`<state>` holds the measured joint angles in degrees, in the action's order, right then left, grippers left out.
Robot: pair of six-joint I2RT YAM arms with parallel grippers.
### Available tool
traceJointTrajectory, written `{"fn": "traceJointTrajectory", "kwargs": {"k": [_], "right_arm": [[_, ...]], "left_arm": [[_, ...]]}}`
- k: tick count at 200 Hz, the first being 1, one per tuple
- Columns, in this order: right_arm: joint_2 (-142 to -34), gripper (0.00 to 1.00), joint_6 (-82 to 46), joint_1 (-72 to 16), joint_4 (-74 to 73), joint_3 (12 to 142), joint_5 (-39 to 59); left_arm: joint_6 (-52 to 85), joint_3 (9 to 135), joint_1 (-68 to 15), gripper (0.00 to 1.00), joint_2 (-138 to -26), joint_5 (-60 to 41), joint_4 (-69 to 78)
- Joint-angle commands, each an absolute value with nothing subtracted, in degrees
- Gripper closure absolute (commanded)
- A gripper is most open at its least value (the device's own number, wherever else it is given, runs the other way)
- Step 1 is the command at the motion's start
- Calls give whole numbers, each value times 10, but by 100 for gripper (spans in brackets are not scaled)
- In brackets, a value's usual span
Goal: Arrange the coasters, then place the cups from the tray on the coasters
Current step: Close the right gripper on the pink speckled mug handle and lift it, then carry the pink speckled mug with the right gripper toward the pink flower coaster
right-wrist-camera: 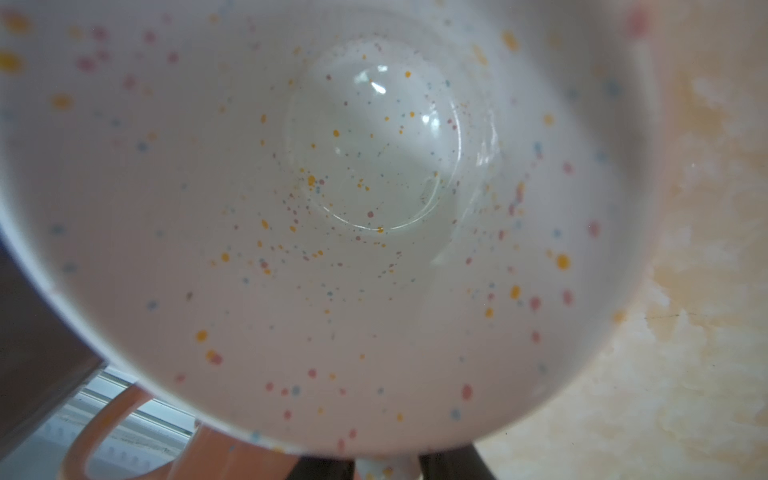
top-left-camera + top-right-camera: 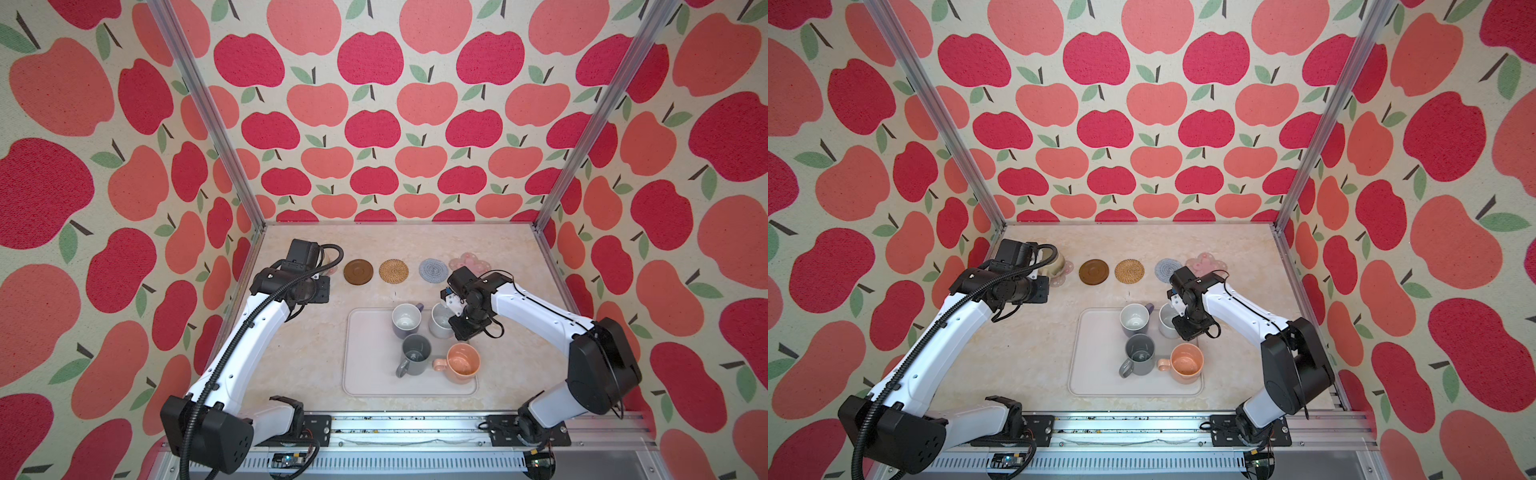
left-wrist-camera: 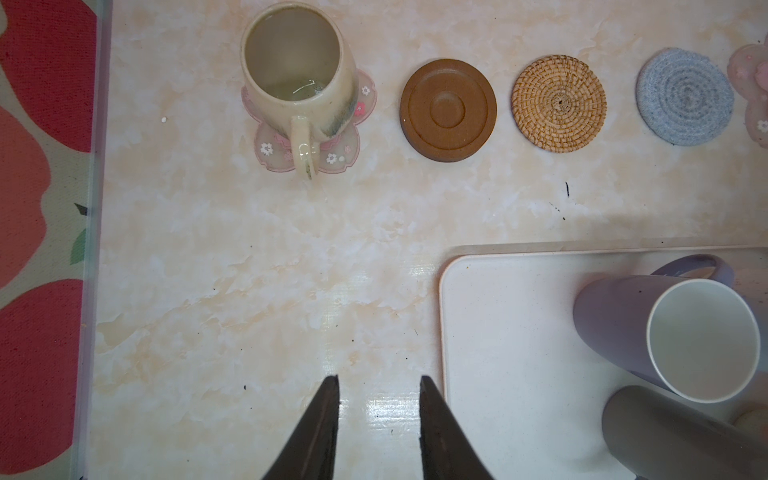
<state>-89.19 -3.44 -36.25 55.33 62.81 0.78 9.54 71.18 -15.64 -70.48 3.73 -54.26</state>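
Walls (image 2: 374, 124): cream, printed with red and coral apples, green leaves and dark stems. Table (image 2: 316, 353): cream-beige marbling. Tray (image 2: 365, 374): pale grey-white.

The white mug (image 1: 332, 208) at the right tool (image 1: 386, 460) carries yellow, pink and blue speckles. Other mugs:
- lavender mug (image 2: 406, 322), white inside
- dark grey mug (image 2: 415, 353)
- peach-orange mug (image 2: 462, 363)
- cream mug (image 3: 299, 83) with an olive streak

Coasters:
- pink flower coaster (image 3: 345, 153) with tiny white blossoms
- second pink flower coaster (image 2: 469, 262)
- brown ringed coaster (image 3: 448, 110)
- tan rattan coaster (image 3: 559, 103)
- grey-blue knit coaster (image 3: 685, 96)

Walls (image 2: 374, 124) papered with red and coral apples on cream filled the top and both sides of the frame, silver posts (image 2: 207, 108) ran down the back corners, and a glossy cream marbled tabletop (image 2: 309, 353) lay lower centre, a metal rail (image 2: 399, 428) along its bottom edge.
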Motion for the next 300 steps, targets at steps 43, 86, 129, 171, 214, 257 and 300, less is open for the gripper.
{"fn": "traceJointTrajectory", "kwargs": {"k": [43,86,129,171,214,257,300], "right_arm": [[-893,97,-54,-361,546,640,-35],[-877,100,-62,-361,544,650,-79],[-869,100,-56,-359,540,664,-97],[-860,100,-44,-348,532,678,-91],[-849,100,-40,-328,524,691,-85],[-844,100,-35,-296,518,702,-90],[-848,100,-23,-272,499,721,-103]], "left_arm": [[108,693,-159,65,-685,55,-557],[111,682,-159,65,-685,51,-548],[111,674,-159,65,-681,54,-548],[114,666,-157,65,-682,51,-541],[116,663,-158,65,-691,49,-534],[118,666,-158,65,-703,44,-526],[119,672,-156,65,-723,39,-514]]}}
